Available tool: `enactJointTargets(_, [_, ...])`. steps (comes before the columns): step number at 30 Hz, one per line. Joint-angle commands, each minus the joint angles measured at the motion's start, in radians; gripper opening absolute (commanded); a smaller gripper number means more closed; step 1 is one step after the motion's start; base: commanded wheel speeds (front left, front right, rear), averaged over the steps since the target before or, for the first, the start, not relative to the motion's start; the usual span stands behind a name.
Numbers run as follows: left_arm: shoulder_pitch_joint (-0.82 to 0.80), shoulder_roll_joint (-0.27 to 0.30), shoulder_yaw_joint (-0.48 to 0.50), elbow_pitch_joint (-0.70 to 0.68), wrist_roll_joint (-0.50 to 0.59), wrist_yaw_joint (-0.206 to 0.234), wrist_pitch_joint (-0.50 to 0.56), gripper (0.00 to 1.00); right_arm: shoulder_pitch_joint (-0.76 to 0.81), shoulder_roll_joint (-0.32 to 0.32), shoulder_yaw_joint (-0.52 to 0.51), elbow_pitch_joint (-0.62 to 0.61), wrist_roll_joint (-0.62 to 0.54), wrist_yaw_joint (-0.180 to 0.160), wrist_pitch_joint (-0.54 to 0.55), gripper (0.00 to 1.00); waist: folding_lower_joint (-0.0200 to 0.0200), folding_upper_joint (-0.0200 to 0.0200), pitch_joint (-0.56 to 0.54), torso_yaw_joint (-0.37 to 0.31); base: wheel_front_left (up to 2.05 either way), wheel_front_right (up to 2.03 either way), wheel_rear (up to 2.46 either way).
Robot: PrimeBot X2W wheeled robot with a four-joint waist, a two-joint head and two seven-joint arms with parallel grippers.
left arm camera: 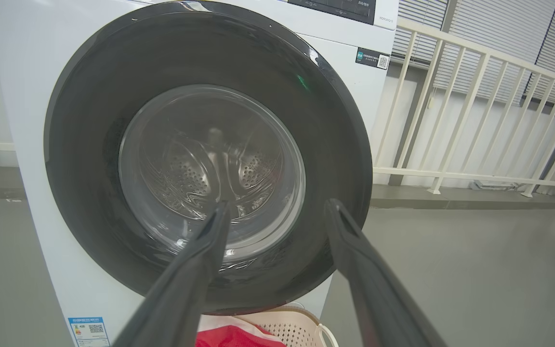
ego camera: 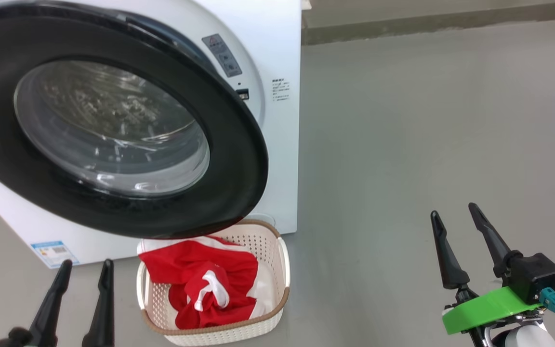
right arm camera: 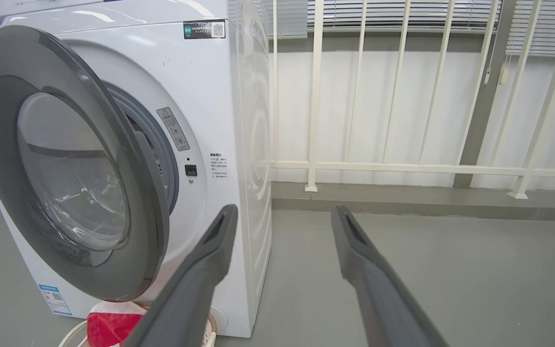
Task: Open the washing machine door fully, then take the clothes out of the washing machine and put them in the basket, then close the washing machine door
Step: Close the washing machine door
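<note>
Spread wide and holding nothing: left gripper [ego camera: 87,264] low beside the basket [ego camera: 283,270], right gripper [ego camera: 453,211] well apart over the floor [ego camera: 427,120]. Clothes [ego camera: 195,272] already heaped in the basket, just under the washing machine door [ego camera: 113,130], ajar on the washing machine [ego camera: 277,58]. Closing likely next: press flat on the black rim [ego camera: 239,183] near its free edge, push steadily until latched, keep off the glass [ego camera: 152,164].
</note>
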Motion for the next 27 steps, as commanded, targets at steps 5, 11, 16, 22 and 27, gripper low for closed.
enactJointTargets(5, [0.018,0.006,0.064,-0.03,0.041,-0.004,-0.012,1.0,0.005,-0.004,0.023,-0.032,-0.012,0.005,-0.006,1.0,0.0,0.0,-0.028,-0.021,0.0,0.0,0.0])
enactJointTargets(11, [0.054,-0.002,0.072,-0.011,0.049,-0.023,-0.012,1.0,0.03,-0.004,0.045,-0.04,0.007,0.005,-0.006,1.0,0.0,0.0,-0.038,-0.031,0.0,0.0,0.0])
enactJointTargets(16, [0.053,-0.002,0.075,0.002,0.052,-0.032,-0.012,1.0,0.033,-0.004,0.062,-0.037,0.012,0.005,-0.006,1.0,0.0,0.0,-0.04,-0.036,0.0,0.0,0.0])
enactJointTargets(22, [0.048,-0.01,0.087,0.006,0.053,-0.038,-0.012,1.0,0.033,-0.004,0.067,-0.034,0.016,0.005,-0.006,1.0,0.0,0.0,-0.036,-0.042,0.0,0.0,0.0])
enactJointTargets(27, [0.041,-0.014,0.087,0.005,0.062,-0.042,-0.012,1.0,0.032,-0.004,0.069,-0.029,0.022,0.005,-0.006,0.44,0.0,0.0,-0.029,-0.041,0.0,0.0,0.0])
